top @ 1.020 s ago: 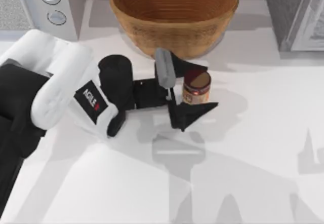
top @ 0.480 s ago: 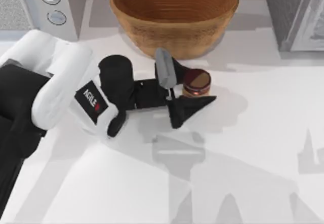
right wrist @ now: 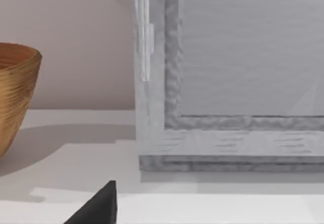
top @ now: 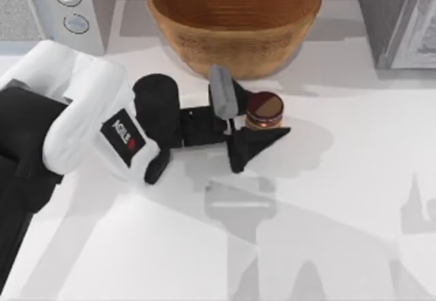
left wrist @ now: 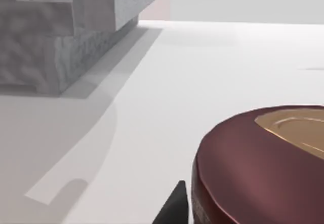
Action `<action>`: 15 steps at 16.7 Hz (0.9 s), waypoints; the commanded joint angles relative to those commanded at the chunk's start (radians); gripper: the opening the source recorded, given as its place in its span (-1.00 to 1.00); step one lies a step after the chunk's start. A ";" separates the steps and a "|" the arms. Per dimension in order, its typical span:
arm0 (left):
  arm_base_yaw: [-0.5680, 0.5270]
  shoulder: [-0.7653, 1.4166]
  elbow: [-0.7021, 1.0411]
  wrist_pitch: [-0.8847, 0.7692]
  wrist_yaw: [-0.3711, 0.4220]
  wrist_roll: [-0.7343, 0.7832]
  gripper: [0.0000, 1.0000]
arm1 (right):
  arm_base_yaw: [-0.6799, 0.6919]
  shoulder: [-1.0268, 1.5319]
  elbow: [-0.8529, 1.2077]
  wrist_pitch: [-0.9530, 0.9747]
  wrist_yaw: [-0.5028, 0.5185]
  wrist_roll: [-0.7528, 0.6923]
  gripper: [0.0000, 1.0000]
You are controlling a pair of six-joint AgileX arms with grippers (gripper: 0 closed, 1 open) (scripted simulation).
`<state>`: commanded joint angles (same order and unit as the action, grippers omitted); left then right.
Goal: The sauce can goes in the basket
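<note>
Left gripper (top: 262, 114) pinching the can (top: 264, 109), just in front of the basket (top: 235, 22).

The can is small and round, dark red-brown, with a brown lid on top and a thin orange band under it. It stands up straight right between the two black fingers (top: 255, 146), which press on its sides. In the left wrist view the can (left wrist: 258, 168) looks big and close, with a shiny gold-brown top. The basket is big, round and woven, tan-brown with rings inside. It sits just past the gripper, near the can but not touching it. The white table (top: 340, 212) is under the gripper. One dark fingertip (right wrist: 96, 206) of the right gripper shows in the right wrist view; whether its fingers are spread or together is not clear.
</note>
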<state>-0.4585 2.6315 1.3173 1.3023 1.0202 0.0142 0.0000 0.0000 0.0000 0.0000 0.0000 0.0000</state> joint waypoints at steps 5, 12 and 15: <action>0.000 0.000 0.000 0.000 0.000 0.000 -1.00 | 0.000 0.000 0.000 0.000 0.000 0.000 1.00; 0.014 -0.101 -0.107 0.007 0.042 0.007 -1.00 | 0.000 0.000 0.000 0.000 0.000 0.000 1.00; 0.048 -0.221 -0.239 0.014 0.069 0.012 -1.00 | 0.000 0.000 0.000 0.000 0.000 0.000 1.00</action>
<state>-0.4101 2.4105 1.0782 1.3165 1.0897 0.0266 0.0000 0.0000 0.0000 0.0000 0.0000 0.0000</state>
